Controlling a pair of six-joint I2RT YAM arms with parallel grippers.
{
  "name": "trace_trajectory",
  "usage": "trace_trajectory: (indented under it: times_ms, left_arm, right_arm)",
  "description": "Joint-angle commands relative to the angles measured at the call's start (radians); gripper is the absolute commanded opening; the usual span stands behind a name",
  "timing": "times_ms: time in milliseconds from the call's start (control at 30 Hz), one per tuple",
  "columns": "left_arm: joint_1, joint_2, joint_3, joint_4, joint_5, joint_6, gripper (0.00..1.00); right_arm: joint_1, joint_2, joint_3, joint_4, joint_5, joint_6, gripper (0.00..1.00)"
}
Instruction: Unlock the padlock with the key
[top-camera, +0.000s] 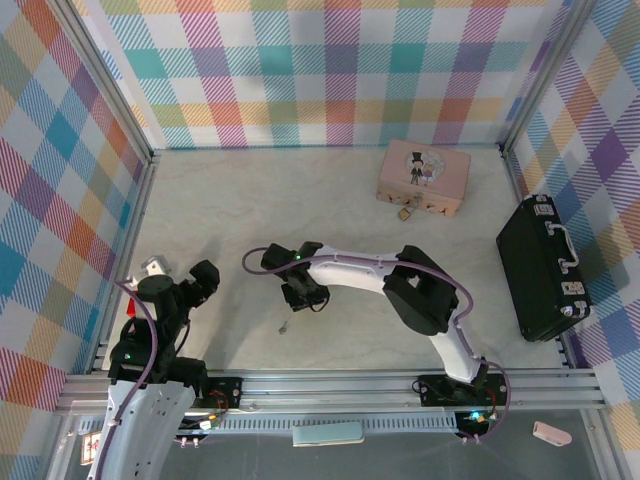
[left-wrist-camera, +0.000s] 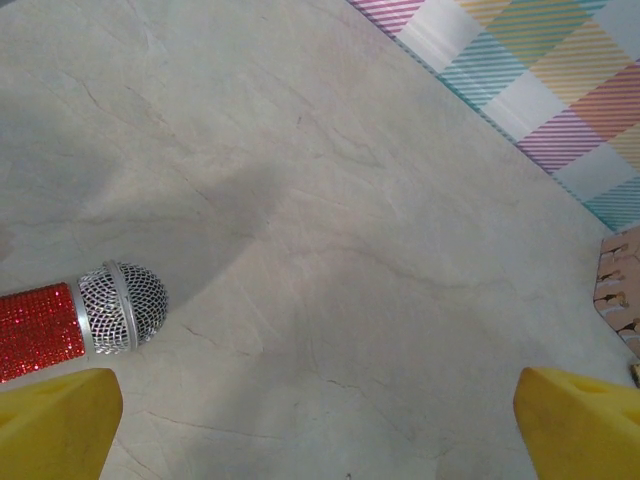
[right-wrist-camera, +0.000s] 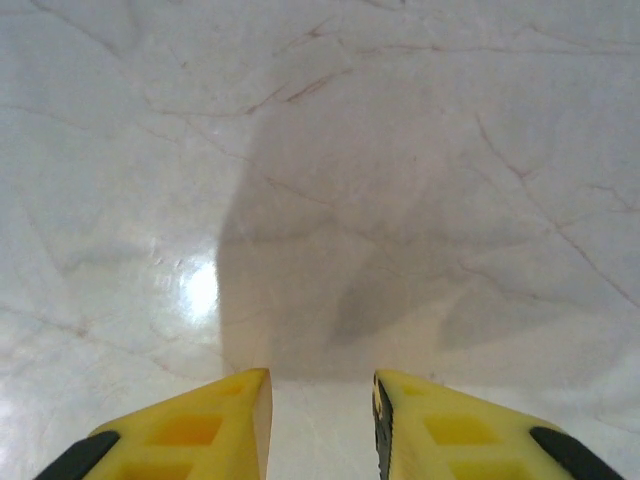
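The tiny brass padlock (top-camera: 405, 212) lies at the back right, against the front of a pink tin (top-camera: 423, 177). The small silvery key (top-camera: 285, 325) lies flat on the table near the middle front. My right gripper (top-camera: 305, 291) hovers just behind the key, pointing down at the table. Seen from the right wrist, its yellow fingers (right-wrist-camera: 240, 405) stand a narrow gap apart, and there is bare table between them at the right gripper (right-wrist-camera: 322, 385). My left gripper (top-camera: 190, 282) stays at the front left. In the left wrist view the left gripper (left-wrist-camera: 318, 392) is wide open and empty.
A red glitter microphone with a silver mesh head (left-wrist-camera: 95, 318) lies by the left gripper. A black case (top-camera: 545, 268) stands along the right wall. Checked walls enclose the table on three sides. The metal rail (top-camera: 330, 385) runs along the front.
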Motion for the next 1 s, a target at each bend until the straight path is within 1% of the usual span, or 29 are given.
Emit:
trace_trajectory:
  times_ms: [0, 167, 400, 533, 633, 833, 967]
  left_arm:
    - [-0.011, -0.002, 0.0, 0.01, 0.015, 0.006, 1.0]
    - [-0.012, -0.002, 0.0, 0.013, 0.013, 0.007, 1.0]
    - [-0.012, 0.0, 0.0, 0.018, 0.02, 0.01, 1.0]
    - [-0.011, -0.001, -0.001, 0.015, 0.024, 0.008, 1.0]
    - [-0.011, -0.01, 0.0, 0.009, 0.023, 0.006, 1.0]
    - [-0.012, -0.052, -0.003, 0.011, 0.019, 0.004, 1.0]
    - [-0.012, -0.049, -0.006, 0.012, 0.026, 0.005, 1.0]
  right_arm:
    - [0.035, -0.098, -0.064, 0.086, -0.128, 0.069, 0.35]
    - [0.096, -0.101, -0.081, 0.132, -0.188, 0.158, 0.35]
    - [0.121, -0.051, -0.08, 0.165, -0.254, 0.2, 0.29]
    - [0.126, -0.031, -0.057, 0.148, -0.243, 0.203, 0.28]
    - [0.125, -0.013, -0.048, 0.129, -0.228, 0.209, 0.23]
    - [0.126, -0.002, -0.038, 0.103, -0.16, 0.232, 0.23]
    - [0.125, 0.006, -0.035, 0.11, -0.144, 0.244, 0.23]
